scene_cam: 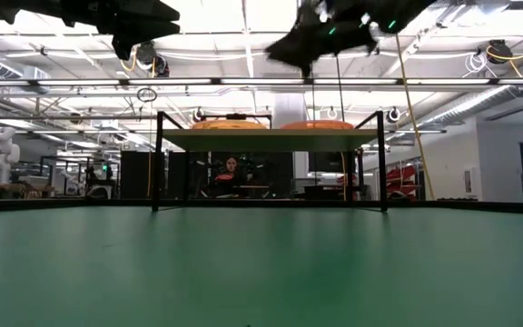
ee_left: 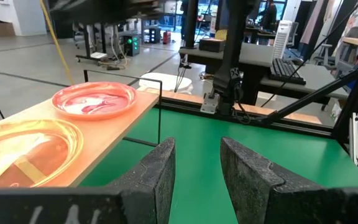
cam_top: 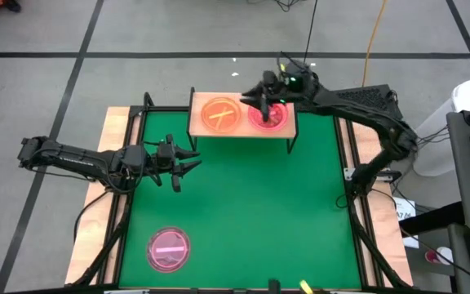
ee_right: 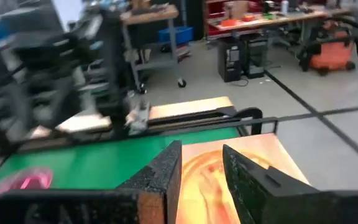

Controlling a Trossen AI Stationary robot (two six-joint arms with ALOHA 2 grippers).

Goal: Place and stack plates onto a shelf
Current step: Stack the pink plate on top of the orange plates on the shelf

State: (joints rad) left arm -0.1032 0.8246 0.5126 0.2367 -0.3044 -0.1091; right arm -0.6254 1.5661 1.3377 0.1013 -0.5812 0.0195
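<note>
The shelf (cam_top: 288, 126) stands at the table's far edge. On it lie an orange plate (cam_top: 220, 114) on the left and a pink plate (cam_top: 272, 118) on the right, both flat on the board. My right gripper (cam_top: 259, 100) hovers above the pink plate, open, well clear of the shelf in the low view (scene_cam: 302, 50). Between its fingers the right wrist view shows the orange plate (ee_right: 197, 165) farther off. Another pink plate (cam_top: 170, 249) lies flat on the green mat at the near left. My left gripper (cam_top: 188, 163) hangs open over the mat's left part, level, holding nothing (ee_left: 197, 168).
The green mat (cam_top: 251, 212) has free room between the shelf and the near pink plate. Black frame rails (cam_top: 357, 220) and wooden side strips (cam_top: 104, 171) border the mat. A person sits far behind the shelf (scene_cam: 231, 173).
</note>
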